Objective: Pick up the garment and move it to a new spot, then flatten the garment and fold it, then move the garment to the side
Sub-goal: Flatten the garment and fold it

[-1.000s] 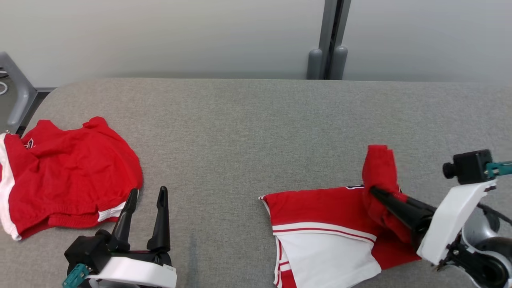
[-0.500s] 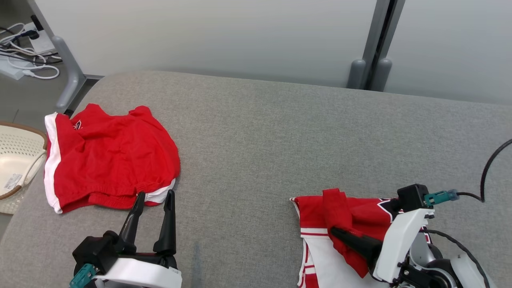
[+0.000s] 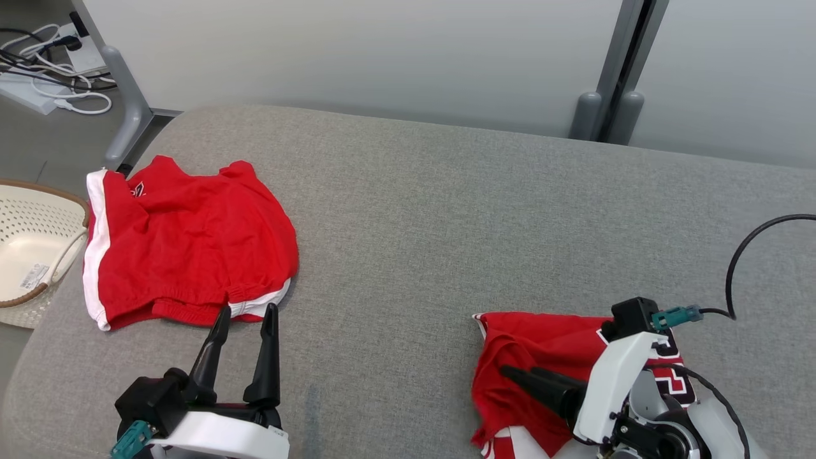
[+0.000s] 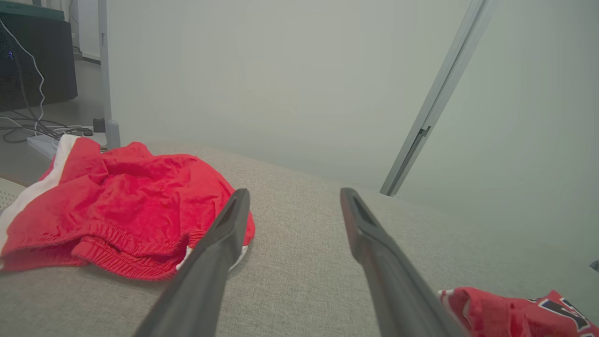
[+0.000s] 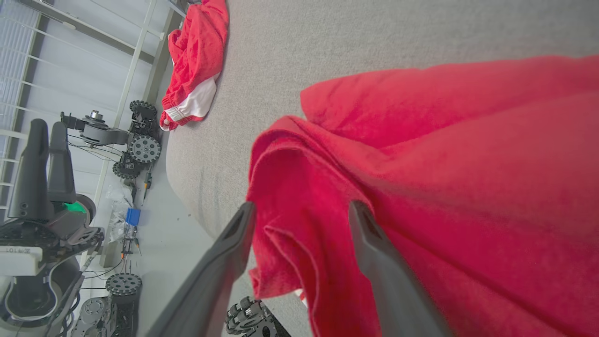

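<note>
Here the right end effector [image 5: 302,206] stands spread wide, gripping nothing, a garment [image 5: 468,164] fold loose between its jaws.

The jersey [image 3: 542,344] at the table's [image 3: 414,223] near edge runs off the head view's bottom, partly hidden by the right arm [image 3: 612,382]; the basket [image 3: 25,217] is cropped left.

A cream basket [image 3: 29,220] sits beside the grey table [image 3: 446,223]

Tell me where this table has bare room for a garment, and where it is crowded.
Free: the grey table between the red shorts and the red jersey, and its far right behind the jersey. Crowded: around the right gripper.
</note>
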`<state>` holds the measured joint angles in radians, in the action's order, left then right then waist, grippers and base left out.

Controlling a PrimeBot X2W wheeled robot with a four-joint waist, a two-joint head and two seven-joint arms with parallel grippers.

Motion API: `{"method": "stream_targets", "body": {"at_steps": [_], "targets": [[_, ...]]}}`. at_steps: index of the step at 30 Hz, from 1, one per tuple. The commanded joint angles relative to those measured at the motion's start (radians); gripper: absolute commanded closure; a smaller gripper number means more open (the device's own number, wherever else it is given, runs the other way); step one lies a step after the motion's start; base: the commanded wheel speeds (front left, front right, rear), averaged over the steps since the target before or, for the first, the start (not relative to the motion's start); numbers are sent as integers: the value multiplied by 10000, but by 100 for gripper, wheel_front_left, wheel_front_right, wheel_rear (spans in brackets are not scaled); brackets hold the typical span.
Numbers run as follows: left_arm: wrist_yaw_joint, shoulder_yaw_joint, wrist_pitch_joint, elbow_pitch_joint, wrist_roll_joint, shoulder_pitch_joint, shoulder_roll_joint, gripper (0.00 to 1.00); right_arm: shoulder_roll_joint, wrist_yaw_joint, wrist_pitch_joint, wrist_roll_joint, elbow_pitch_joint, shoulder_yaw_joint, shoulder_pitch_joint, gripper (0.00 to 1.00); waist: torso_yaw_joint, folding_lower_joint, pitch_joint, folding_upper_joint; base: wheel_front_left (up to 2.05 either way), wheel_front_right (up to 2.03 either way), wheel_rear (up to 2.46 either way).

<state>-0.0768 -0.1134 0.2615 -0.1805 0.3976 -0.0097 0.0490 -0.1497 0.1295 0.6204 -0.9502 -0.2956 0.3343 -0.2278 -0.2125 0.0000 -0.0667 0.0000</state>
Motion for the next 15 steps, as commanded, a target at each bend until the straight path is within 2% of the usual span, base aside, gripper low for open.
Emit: {"method": "stream_targets", "body": {"at_steps": [1, 8, 15], "targets": [[48, 46, 29, -2, -13, -139, 30, 0, -44, 24, -31, -244, 184, 154, -158, 0, 94, 0, -6, 0, 0, 0, 0], [56, 124, 29, 46, -54, -139, 35, 0, -367, 24, -98, -1043, 1262, 360, -130, 0, 445, 0, 3, 0, 0, 0, 0], [65, 137, 29, 85, -50, -49, 35, 0, -1099, 24, -628, -1316, 2717, -296, 73, 0, 950, 0, 83, 0, 0, 0, 0]]}}
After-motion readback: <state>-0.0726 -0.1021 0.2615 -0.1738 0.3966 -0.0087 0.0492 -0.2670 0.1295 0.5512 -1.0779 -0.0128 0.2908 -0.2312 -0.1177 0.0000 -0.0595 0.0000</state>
